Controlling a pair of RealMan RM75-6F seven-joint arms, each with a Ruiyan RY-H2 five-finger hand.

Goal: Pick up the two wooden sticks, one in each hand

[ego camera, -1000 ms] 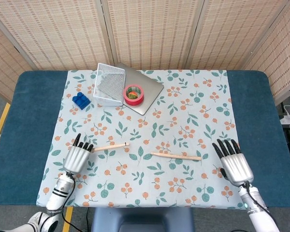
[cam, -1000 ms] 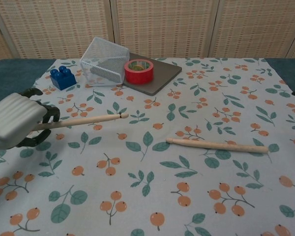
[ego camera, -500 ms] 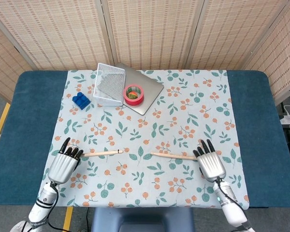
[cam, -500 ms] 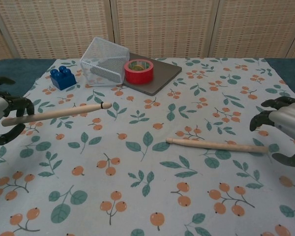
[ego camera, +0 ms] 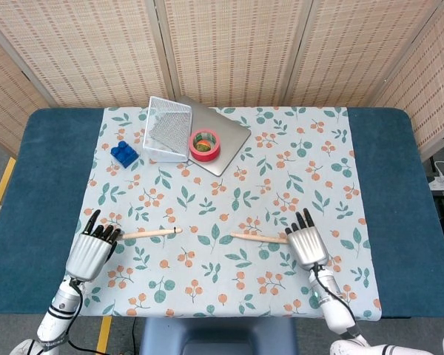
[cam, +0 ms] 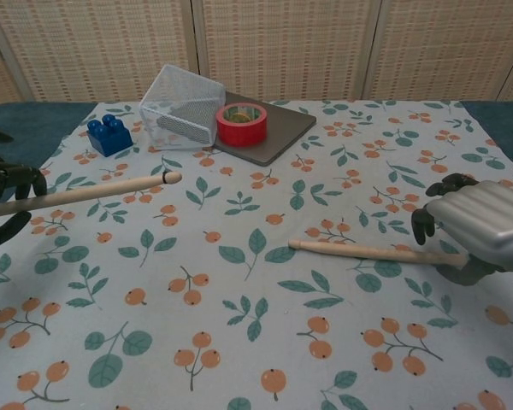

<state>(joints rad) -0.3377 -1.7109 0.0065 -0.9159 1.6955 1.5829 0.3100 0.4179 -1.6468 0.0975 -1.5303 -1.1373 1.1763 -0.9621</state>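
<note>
My left hand [ego camera: 92, 251] grips one wooden stick [ego camera: 152, 233] by its left end at the cloth's left edge. In the chest view this left hand [cam: 0, 205] holds the stick [cam: 94, 190] slightly raised, tip pointing right. The second wooden stick [ego camera: 255, 238] lies flat on the cloth at centre right. My right hand [ego camera: 305, 244] hovers over its right end. The chest view shows the right hand [cam: 479, 226] with its fingers [cam: 421, 224] arched above the second stick [cam: 359, 251] and the thumb below it, not closed on it.
A tipped wire mesh basket [ego camera: 167, 127], a red tape roll [ego camera: 204, 145] on a grey board [ego camera: 226, 140] and a blue toy brick [ego camera: 124, 154] sit at the back left of the floral cloth [ego camera: 229, 192]. Blue table [ego camera: 399, 185] borders it.
My right hand moved left from the cloth's right edge onto the end of the lying stick. My left hand drew back to the left with its stick.
</note>
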